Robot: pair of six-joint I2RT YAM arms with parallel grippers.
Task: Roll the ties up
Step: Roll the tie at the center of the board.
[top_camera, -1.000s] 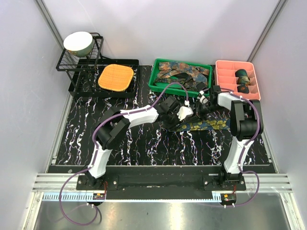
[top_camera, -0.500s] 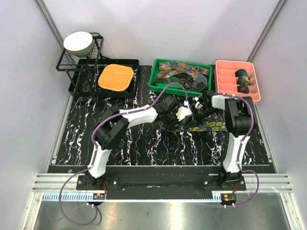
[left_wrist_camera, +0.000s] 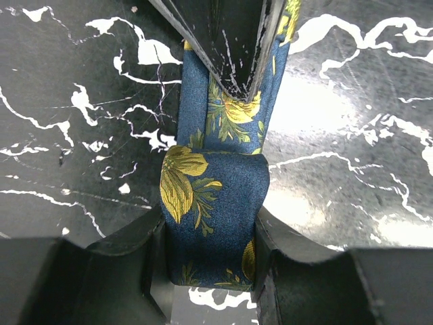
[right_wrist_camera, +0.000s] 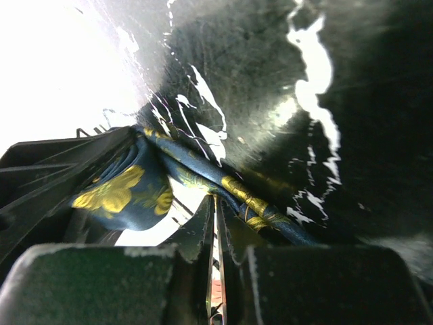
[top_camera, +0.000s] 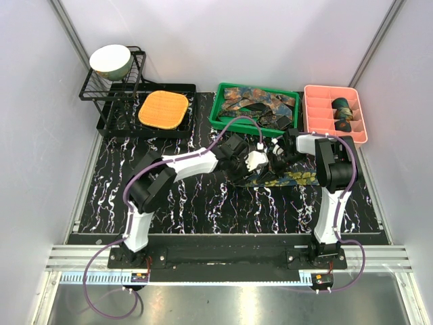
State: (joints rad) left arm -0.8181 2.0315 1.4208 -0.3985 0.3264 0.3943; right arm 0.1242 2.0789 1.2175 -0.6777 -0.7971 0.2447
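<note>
Between our two grippers, near the middle of the black marbled mat (top_camera: 203, 203), sits the navy tie (left_wrist_camera: 213, 196). It is dark blue cloth with yellow flowers and green leaves. Its end is turned over into a short fold, and a flat strip runs on from there. Our left gripper (left_wrist_camera: 210, 244) clamps that fold, one finger touching each side. Our right gripper (right_wrist_camera: 215, 217) has its fingers pressed together, tips on the flat strip just past the fold. Whether any cloth is nipped between them we cannot tell. From above, the remaining length trails rightward along the mat beneath the right arm.

At the far left stands the wire rack (top_camera: 91, 91) with a bowl (top_camera: 110, 59), and the orange pad (top_camera: 163, 110) lies beside it, well apart from us. The green crate (top_camera: 218, 120) of loose ties (top_camera: 257, 101) is near, just behind the grippers. The pink tray (top_camera: 306, 112) holding coils (top_camera: 342, 107) sits at the back right. We have open mat on the left and toward the near edge.

Since a second ago, the right arm has moved only slightly leftward, keeping its gripper close to the left one, and the strip showing on the mat looks about as long as before.
</note>
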